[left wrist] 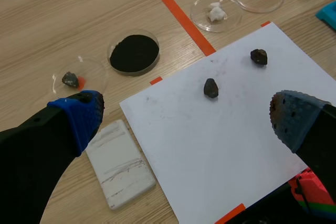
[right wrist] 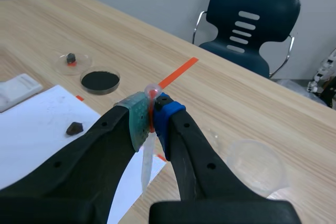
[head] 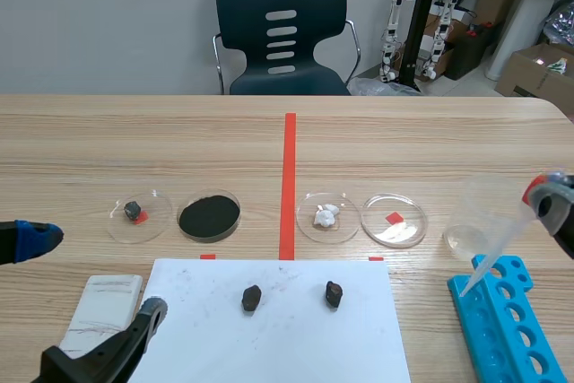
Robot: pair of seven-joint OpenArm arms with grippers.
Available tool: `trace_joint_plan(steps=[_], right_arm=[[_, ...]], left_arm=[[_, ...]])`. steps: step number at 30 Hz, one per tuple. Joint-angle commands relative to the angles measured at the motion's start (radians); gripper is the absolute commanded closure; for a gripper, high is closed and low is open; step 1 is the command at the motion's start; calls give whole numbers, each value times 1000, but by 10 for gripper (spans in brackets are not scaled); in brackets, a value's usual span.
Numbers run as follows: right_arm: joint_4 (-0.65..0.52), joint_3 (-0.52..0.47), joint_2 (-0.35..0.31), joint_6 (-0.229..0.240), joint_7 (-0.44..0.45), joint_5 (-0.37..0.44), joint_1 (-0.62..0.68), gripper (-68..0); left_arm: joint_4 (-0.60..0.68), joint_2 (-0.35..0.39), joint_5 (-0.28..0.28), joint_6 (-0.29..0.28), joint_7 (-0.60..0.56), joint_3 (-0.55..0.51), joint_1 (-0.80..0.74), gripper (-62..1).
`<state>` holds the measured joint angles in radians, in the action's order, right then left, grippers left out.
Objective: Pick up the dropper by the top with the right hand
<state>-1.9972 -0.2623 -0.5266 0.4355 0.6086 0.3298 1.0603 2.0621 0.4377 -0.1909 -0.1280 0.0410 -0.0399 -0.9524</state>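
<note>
Right claw point(right wrist: 152, 115) pinching the bulb top of the clear plastic dropper point(head: 493, 250), whose long axis slants down from the claw, tip at the blue plastic tube rack point(head: 513, 268).

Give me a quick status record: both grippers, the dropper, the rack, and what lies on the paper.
right gripper: shut on the dropper at its bulb, above the table's right side
dropper pose: hanging tilted, tip down at the blue rack's far left corner; contact cannot be told
left gripper: open, holding nothing, by the near left of the white paper
on the paper: two dark stones, apart from each other
</note>
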Motion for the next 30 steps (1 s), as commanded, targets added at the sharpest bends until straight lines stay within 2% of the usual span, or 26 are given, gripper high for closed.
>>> trace_joint_plan(steps=[1, 8, 19, 30], right_arm=[[-23, -17, -5, 11, 31, 6, 17, -15], [-39, -16, -5, 11, 37, -22, 40, -15], [-39, -16, -5, 11, 37, -117, 40, -15], [-39, -16, -5, 11, 64, -117, 40, -15]], left_arm=[[11, -3, -6, 2, -17, 0, 3, -623], [11, -2, -6, 2, -17, 0, 3, -623], [11, -2, -6, 2, -17, 0, 3, -623], [11, -2, -6, 2, -17, 0, 3, -623]])
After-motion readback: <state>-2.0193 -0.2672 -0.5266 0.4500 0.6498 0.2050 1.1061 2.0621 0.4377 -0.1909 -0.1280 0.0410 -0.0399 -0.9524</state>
